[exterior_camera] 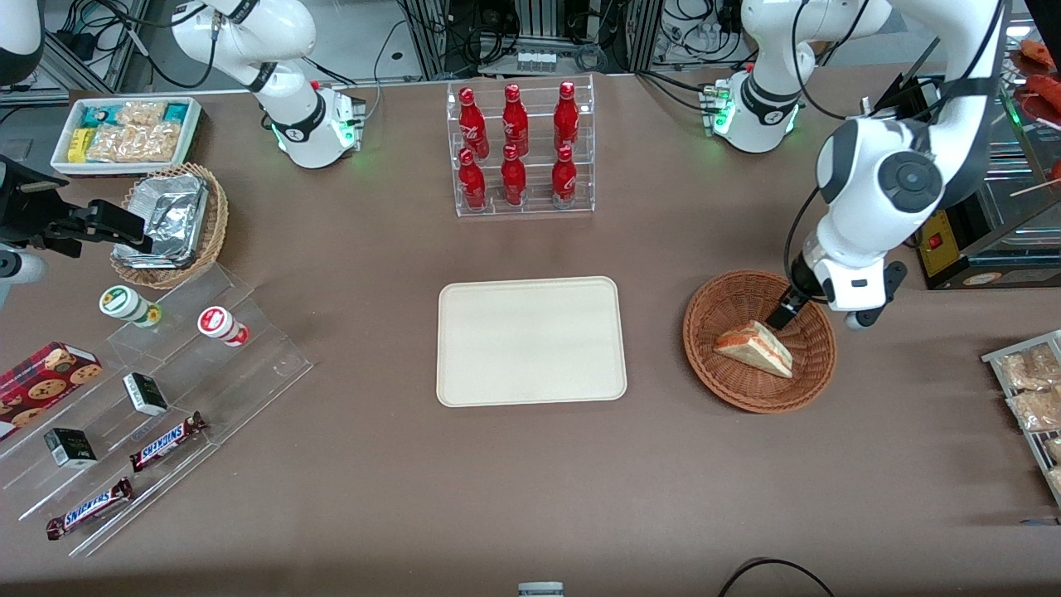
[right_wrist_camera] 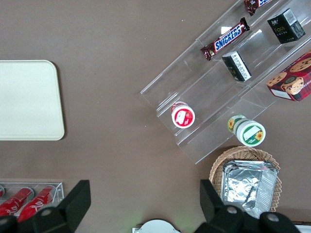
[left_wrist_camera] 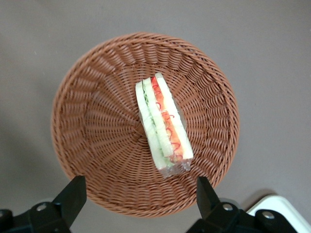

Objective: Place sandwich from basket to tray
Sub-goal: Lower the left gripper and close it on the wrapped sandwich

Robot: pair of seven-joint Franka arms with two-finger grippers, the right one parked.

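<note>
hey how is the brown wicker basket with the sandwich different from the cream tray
The round reddish-brown wicker basket is woven and bowl-shaped; the cream rectangular tray is smooth and flat. The basket holds the triangular white-bread sandwich; the tray holds nothing. The open gripper hangs above the basket, not the tray. Both sit on the table.

A cream tray [right_wrist_camera: 28,99] lies on the brown table [right_wrist_camera: 116,73]. Near it, a clear stepped display [right_wrist_camera: 214,97] holds Snickers bars [right_wrist_camera: 225,39], small boxes and two cups. A wicker basket of foil containers [right_wrist_camera: 249,183] sits just beside the display.
</note>
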